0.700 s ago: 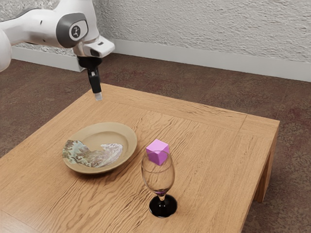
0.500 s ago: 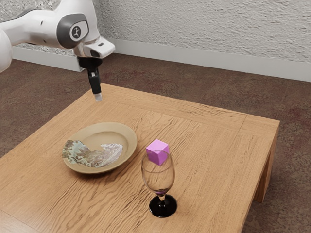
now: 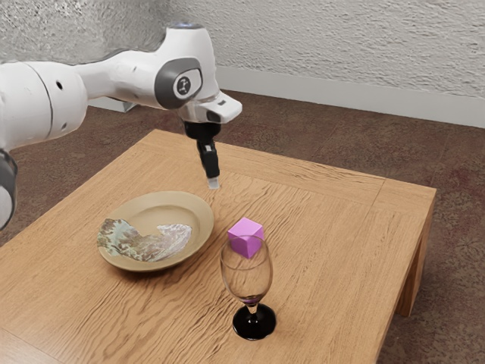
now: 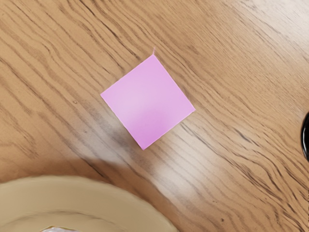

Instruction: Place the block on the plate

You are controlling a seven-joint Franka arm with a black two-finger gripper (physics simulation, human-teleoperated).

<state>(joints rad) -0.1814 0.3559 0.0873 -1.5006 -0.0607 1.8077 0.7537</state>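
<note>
We are hanging our gripper over the wooden table, its fingers pointing down at a slight slant and staying clear of the tabletop. We cannot tell whether these fingers are standing open or closed.

The pink block is sitting on the table, lower than our fingertips and toward the exterior view's right of them. In the wrist view we are seeing it from above, its flat top facing us and bare wood showing all around it.

The beige plate is lying lower than our fingers too, toward the exterior view's left of them, and is showing a marbled, broken-edged pattern. The block is resting near this plate but apart from it, so it is not yet sitting on it.

The wine glass is standing upright on its black foot, farther from our fingers than the block. In the exterior view its clear bowl is partly overlapping the block.

Above our fingers, the white arm is reaching in from the exterior view's left. Behind them, the dark floor and the pale wall are showing.
</note>
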